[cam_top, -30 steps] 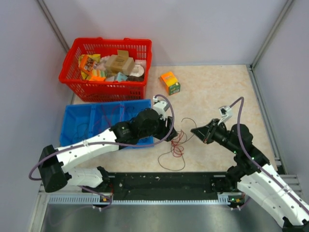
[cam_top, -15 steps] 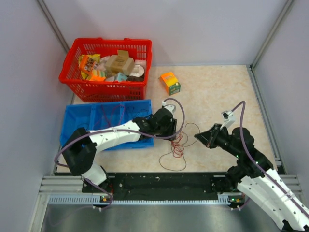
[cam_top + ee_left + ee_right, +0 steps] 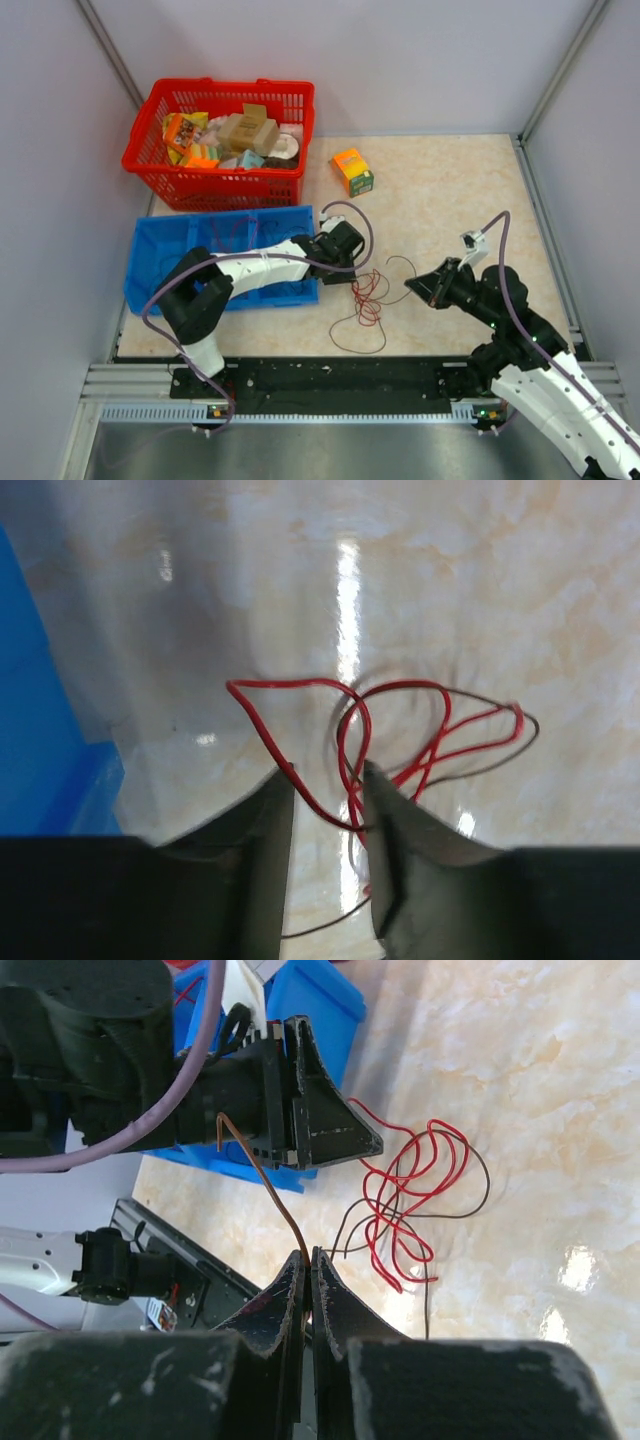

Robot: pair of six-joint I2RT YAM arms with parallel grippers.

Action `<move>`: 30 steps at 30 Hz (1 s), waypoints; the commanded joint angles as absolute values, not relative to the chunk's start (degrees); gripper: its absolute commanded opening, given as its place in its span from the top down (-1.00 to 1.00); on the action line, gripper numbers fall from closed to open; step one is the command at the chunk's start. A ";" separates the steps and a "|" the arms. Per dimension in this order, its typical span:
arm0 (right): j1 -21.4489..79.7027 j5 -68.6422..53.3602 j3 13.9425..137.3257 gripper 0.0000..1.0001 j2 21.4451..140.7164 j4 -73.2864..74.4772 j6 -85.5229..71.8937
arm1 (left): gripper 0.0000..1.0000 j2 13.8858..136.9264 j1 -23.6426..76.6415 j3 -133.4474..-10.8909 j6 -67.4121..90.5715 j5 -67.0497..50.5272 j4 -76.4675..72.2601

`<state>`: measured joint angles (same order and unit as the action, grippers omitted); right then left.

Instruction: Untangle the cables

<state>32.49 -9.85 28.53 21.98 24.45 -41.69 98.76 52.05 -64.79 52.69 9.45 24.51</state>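
The cables [image 3: 368, 295] are thin red and dark brown wires lying in a loose tangle on the beige table, between the two arms. My left gripper [image 3: 352, 270] hovers over the tangle's left edge. In the left wrist view this gripper [image 3: 326, 772] is open, and a red strand [image 3: 290, 682] crosses the gap between its fingers. My right gripper [image 3: 412, 288] is to the right of the tangle. It [image 3: 309, 1254] is shut on a brown strand [image 3: 262, 1182] that arcs up towards the left gripper's fingers [image 3: 325, 1120]. Red loops [image 3: 464, 1155] lie beyond.
A blue bin [image 3: 160, 255] sits left of the tangle, under the left arm. Behind it stands a red basket [image 3: 215, 185] full of small packages. An orange box [image 3: 352, 171] lies on the table further back. A black rail [image 3: 330, 375] runs along the near edge.
The left arm has folded back, its elbow swinging up and right while its gripper stays over the tangle. The right gripper has drawn slightly back to the right, still pinching the brown strand.
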 commanded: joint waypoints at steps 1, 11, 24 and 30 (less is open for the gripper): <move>32.78 -8.35 30.41 1.00 20.48 25.22 -41.31 | 0.51 99.67 50.10 -67.23 53.44 11.51 22.94; 32.78 20.19 31.21 1.00 17.75 40.87 -54.21 | 1.00 64.21 50.10 -65.13 32.03 12.23 18.04; 11.83 28.52 32.96 1.00 27.04 37.28 -51.34 | 1.00 39.56 50.01 -83.40 13.28 13.09 33.21; -11.67 5.29 29.27 1.00 37.70 28.84 -45.00 | 1.00 37.00 50.10 -86.57 10.81 19.24 36.20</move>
